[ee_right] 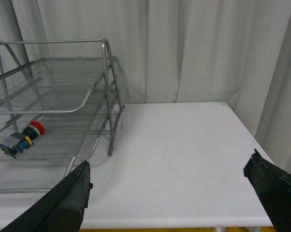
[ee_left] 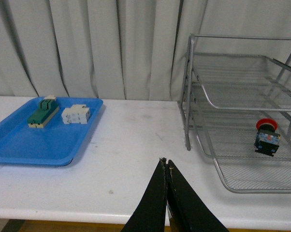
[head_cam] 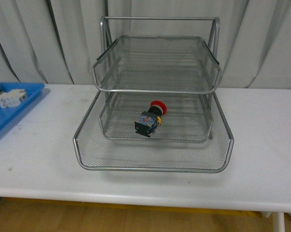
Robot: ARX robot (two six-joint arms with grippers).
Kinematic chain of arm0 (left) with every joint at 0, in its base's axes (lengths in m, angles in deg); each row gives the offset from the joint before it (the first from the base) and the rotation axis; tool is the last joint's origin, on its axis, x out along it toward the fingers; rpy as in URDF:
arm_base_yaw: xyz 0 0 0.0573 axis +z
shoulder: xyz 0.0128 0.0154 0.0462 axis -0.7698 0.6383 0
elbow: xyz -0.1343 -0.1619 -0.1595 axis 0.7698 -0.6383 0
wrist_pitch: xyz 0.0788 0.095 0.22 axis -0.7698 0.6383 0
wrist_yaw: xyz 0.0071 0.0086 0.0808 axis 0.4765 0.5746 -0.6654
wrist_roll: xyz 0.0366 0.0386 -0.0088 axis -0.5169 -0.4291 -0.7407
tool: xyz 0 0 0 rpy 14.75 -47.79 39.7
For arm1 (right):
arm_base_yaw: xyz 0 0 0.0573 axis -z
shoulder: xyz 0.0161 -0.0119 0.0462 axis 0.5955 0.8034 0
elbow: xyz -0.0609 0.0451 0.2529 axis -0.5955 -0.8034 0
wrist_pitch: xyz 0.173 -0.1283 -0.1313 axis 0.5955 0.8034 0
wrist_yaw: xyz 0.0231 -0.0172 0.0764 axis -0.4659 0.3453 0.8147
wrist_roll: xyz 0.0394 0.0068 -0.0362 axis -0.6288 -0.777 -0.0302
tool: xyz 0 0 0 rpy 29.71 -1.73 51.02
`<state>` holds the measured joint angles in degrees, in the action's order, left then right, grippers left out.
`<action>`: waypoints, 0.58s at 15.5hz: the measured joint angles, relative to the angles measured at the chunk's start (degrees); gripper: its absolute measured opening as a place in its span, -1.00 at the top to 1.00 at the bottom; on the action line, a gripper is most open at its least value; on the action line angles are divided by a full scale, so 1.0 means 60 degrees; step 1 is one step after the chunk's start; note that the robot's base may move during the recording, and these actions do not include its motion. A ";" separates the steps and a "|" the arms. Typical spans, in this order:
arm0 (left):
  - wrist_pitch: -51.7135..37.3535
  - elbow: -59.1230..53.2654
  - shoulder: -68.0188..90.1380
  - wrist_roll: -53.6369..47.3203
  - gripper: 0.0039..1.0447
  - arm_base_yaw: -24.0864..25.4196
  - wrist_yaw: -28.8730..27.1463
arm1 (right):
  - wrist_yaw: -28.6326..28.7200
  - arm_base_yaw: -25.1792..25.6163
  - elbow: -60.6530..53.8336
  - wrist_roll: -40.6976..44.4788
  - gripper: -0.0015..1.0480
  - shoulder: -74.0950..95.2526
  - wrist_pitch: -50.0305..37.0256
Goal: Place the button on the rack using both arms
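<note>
button (head_cam: 149,119) in middle tier of rack (head_cam: 155,169); left pincer (ee_left: 166,166) pinched together, right pincer (ee_right: 169,164) wide

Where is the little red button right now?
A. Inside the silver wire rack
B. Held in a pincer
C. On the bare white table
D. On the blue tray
A: the button lies tipped on its side on the mesh inside the rack, below the top tier.
</note>
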<state>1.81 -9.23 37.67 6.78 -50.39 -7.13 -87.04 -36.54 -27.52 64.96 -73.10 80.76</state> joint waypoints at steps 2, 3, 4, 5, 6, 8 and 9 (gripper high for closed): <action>-0.0040 0.0000 0.0000 0.0007 0.91 0.0000 -0.0004 | 0.0000 0.0000 0.0000 0.0000 -0.87 0.0000 0.0000; -0.0044 0.0000 0.0000 0.0007 0.70 -0.0004 0.0000 | 0.0000 0.0000 0.0000 0.0000 -0.87 0.0000 0.0000; -0.0044 0.0000 0.0000 0.0007 0.46 0.0000 0.0000 | 0.0000 0.0000 0.0000 0.0000 -0.87 0.0000 0.0000; -0.0044 0.0000 0.0000 0.0007 0.21 -0.0004 0.0000 | 0.0000 0.0000 0.0000 0.0000 -0.87 0.0000 0.0000; -0.0040 0.0000 0.0000 0.0007 0.00 0.0000 -0.0004 | 0.0710 0.0244 -0.0033 0.0106 -0.87 0.0240 -0.0798; -0.0036 0.0000 0.0000 0.0007 -0.48 0.0000 -0.0007 | 0.2750 0.0750 0.0058 0.0215 -0.87 0.4630 -0.6233; -0.0047 0.0000 0.0000 0.0007 -0.72 -0.0004 -0.0007 | 0.2779 0.0222 0.0627 0.0062 -0.87 0.7391 -0.8174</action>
<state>1.53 -9.23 37.67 6.82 -50.41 -7.18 -70.37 -35.20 -23.76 65.33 -28.76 31.71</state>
